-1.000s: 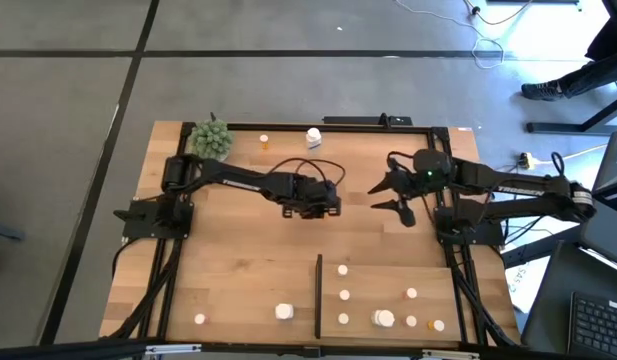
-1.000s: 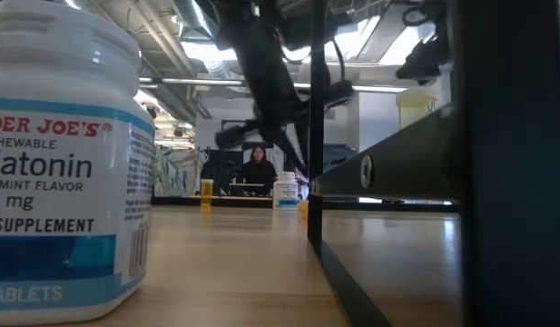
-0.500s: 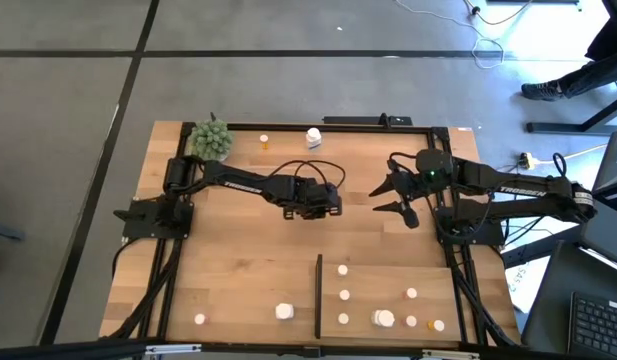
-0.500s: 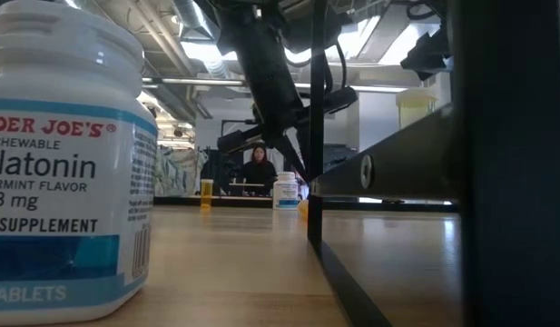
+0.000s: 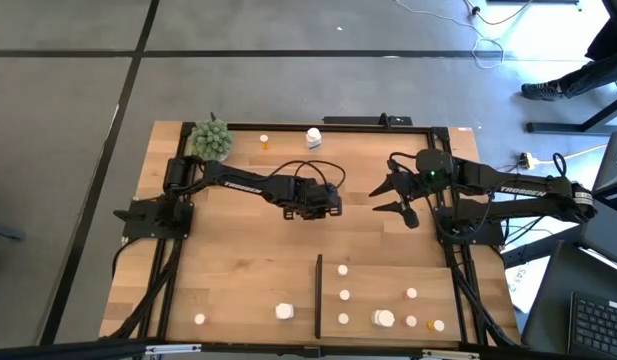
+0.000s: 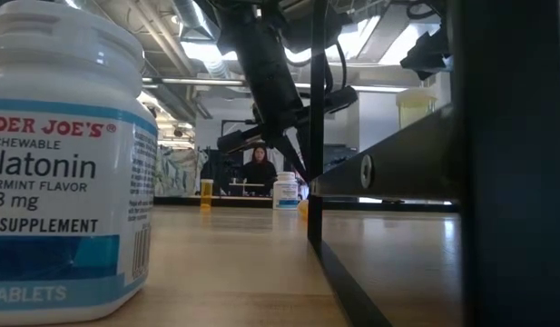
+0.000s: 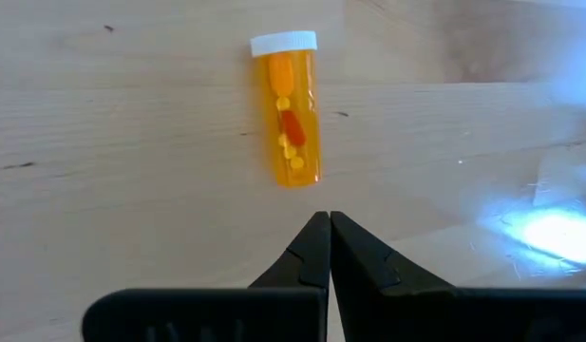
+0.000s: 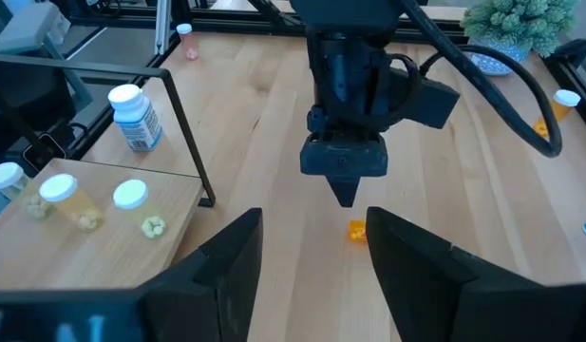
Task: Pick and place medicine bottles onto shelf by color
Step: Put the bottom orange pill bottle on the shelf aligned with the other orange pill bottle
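1. The left tool (image 7: 321, 220), fingers pressed shut and holding nothing, hangs just above a lying orange pill bottle with white cap (image 7: 291, 112) on the wooden counter (image 5: 238, 260).
2. The right tool (image 5: 386, 197), half open and empty, waits well apart, facing it.
3. The pale wooden shelf (image 5: 388, 280) with black strip lies nearer the high view's bottom edge than both tools.

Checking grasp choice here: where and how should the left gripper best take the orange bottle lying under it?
Probably across the orange bottle's cylindrical body at mid-length, from straight above. It lies flat on its side on the table, so its round sides are free; the left gripper is shut and must open first.

bright overhead light; glare on table (image 7: 549, 228).
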You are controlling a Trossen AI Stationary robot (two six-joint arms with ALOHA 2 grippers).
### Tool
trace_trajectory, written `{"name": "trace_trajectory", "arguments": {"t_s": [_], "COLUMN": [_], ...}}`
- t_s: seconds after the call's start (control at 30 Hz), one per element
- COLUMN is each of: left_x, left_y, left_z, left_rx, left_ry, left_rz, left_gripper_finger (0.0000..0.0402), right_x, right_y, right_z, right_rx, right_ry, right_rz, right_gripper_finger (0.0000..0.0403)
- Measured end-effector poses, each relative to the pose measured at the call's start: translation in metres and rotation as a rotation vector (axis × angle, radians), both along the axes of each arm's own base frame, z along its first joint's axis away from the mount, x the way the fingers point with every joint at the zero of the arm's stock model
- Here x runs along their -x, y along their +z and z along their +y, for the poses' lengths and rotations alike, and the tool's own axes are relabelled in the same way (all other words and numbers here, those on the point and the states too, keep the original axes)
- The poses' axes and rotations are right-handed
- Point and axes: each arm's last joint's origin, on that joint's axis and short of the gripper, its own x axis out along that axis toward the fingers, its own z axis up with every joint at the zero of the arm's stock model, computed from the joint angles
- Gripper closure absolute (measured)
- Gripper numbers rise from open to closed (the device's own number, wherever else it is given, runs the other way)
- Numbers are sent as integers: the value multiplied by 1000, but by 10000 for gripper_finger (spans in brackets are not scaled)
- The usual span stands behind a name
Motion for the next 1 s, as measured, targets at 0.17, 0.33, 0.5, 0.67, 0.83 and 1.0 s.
{"name": "trace_trajectory", "arguments": {"t_s": [0.17, 0.33, 0.5, 0.67, 0.83, 1.0], "left_x": [-1, -4, -5, -5, -6, -4], "left_y": [1, 2, 3, 3, 4, 3], "left_z": [0, 2, 3, 3, 6, 11], "left_rx": [-5, -62, -134, -145, -129, -151], "left_ry": [-9, -89, -187, -205, -173, -163], "left_rz": [-12, -27, -18, -16, -38, -16], "left_gripper_finger": [399, 390, 348, 299, 252, 216], "right_x": [0, 0, 0, 0, 0, 0], "right_y": [0, 0, 0, 0, 0, 0], "right_z": [0, 0, 0, 0, 0, 0], "right_rx": [0, 0, 0, 0, 0, 0], "right_ry": [0, 0, 0, 0, 0, 0], "right_rz": [0, 0, 0, 0, 0, 0], "right_gripper_finger": [211, 211, 211, 211, 211, 211]}}
